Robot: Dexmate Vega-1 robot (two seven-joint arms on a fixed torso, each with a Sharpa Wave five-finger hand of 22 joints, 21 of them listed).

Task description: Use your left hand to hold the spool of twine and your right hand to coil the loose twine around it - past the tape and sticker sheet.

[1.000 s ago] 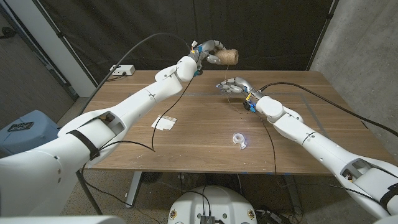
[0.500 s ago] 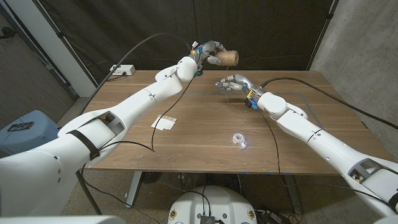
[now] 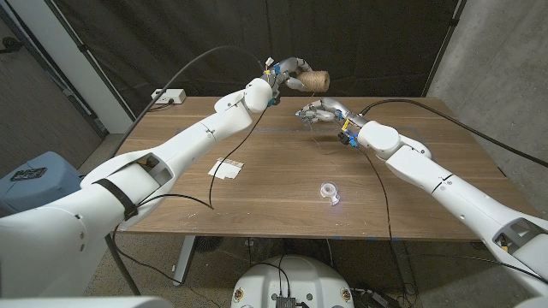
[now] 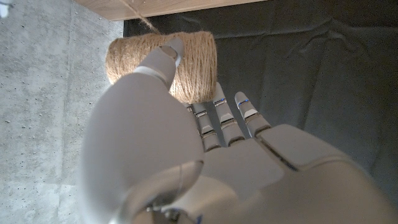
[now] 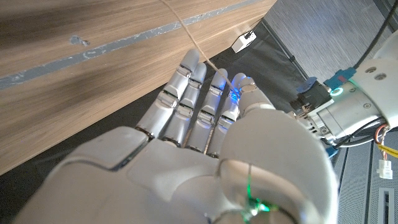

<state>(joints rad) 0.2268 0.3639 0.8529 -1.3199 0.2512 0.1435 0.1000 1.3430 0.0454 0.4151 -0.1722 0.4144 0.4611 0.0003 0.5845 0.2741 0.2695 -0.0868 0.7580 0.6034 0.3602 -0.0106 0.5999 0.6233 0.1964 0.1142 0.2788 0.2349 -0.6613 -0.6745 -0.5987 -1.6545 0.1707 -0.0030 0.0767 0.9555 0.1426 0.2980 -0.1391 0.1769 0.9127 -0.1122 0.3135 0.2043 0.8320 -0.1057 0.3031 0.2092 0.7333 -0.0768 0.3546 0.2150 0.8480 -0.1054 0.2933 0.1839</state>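
Observation:
My left hand (image 3: 289, 72) holds the spool of twine (image 3: 316, 81) in the air above the table's far edge. In the left wrist view the thumb lies across the brown spool (image 4: 163, 67), and a strand leaves it toward the table. My right hand (image 3: 318, 111) hovers just below and in front of the spool, fingers together. In the right wrist view a thin strand of loose twine (image 5: 184, 29) runs over the wood to the fingertips (image 5: 214, 78) of my right hand (image 5: 193, 149), which pinch it.
A clear tape roll (image 3: 330, 192) lies on the wooden table (image 3: 274, 205) near its front middle. The white sticker sheet (image 3: 226, 168) is left of centre. A white power strip (image 3: 169, 97) sits at the far left corner. Cables trail from both arms.
My right hand has moved away from me and slightly up, closer under the spool. The left hand and spool have stayed where they were.

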